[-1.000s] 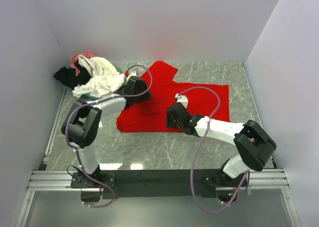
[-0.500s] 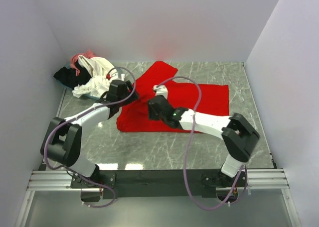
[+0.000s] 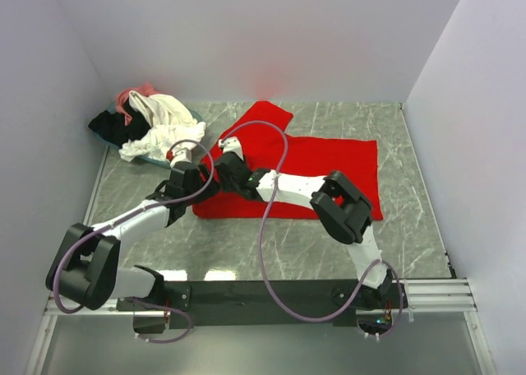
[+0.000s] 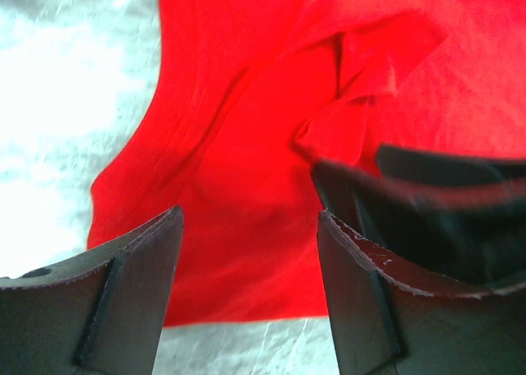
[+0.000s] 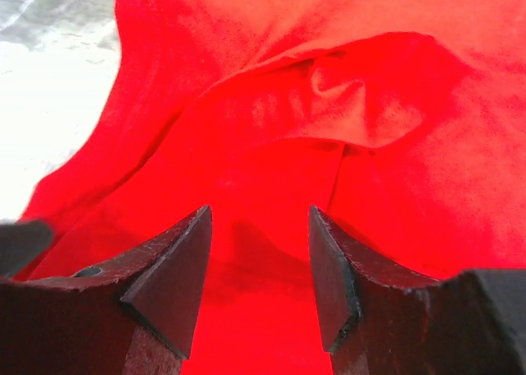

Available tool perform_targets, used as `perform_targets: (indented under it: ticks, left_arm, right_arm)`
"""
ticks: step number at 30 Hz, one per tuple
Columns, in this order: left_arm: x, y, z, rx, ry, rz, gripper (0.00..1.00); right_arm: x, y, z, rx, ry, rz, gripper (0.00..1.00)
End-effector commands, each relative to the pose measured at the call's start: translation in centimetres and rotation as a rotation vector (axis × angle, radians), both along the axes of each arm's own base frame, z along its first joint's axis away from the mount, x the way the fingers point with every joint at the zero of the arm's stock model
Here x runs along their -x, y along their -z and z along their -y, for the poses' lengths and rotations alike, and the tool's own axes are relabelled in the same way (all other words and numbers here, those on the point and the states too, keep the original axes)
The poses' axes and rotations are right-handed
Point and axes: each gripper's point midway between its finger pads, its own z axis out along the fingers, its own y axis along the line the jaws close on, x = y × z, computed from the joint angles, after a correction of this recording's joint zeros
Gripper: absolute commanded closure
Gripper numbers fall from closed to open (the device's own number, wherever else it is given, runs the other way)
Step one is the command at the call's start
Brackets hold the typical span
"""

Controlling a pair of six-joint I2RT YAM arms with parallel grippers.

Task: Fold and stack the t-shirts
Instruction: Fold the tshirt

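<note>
The red t-shirt (image 3: pixel 329 169) lies spread on the marble table, one sleeve pointing to the back. Its left part is rumpled into folds, seen in the left wrist view (image 4: pixel 246 145) and the right wrist view (image 5: pixel 329 104). My left gripper (image 3: pixel 200 184) is open just above the shirt's left edge (image 4: pixel 246 219). My right gripper (image 3: pixel 223 168) is open right beside it, low over the rumpled cloth (image 5: pixel 259 219). Both are empty. The cream-white (image 3: pixel 164 128), black (image 3: pixel 105 126) and pink (image 3: pixel 136 94) t-shirts lie heaped at the back left.
The heap sits in a teal-rimmed tray (image 3: pixel 152 156) against the left wall. White walls close in the table at left, back and right. Bare marble (image 3: pixel 271 243) lies between the red shirt and the arm bases.
Both grippers have moved left across the red shirt. The right arm has swept from the shirt's middle to its left edge; the left gripper has drawn back toward the near left.
</note>
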Motion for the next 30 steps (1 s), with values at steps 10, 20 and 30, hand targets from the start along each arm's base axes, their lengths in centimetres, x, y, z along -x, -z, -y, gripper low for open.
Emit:
perform_targets:
  ticks: [10,20,30]
  left_arm:
    - [1.9,3.2,-2.0,0.026,-0.066,-0.048,0.28]
    - [2.3,3.8,-2.3,0.010,-0.051,-0.061,0.28]
    - [2.7,2.8,-2.1,0.043,-0.037,-0.036,0.28]
  right_arm:
    - [-1.9,0.3,-2.3,0.032,-0.013,0.039,0.43]
    - [-2.6,1.1,-1.8,0.072,0.034,0.015,0.68]
    - [-4.3,-1.0,2.0,0.046,0.134,0.015,1.00]
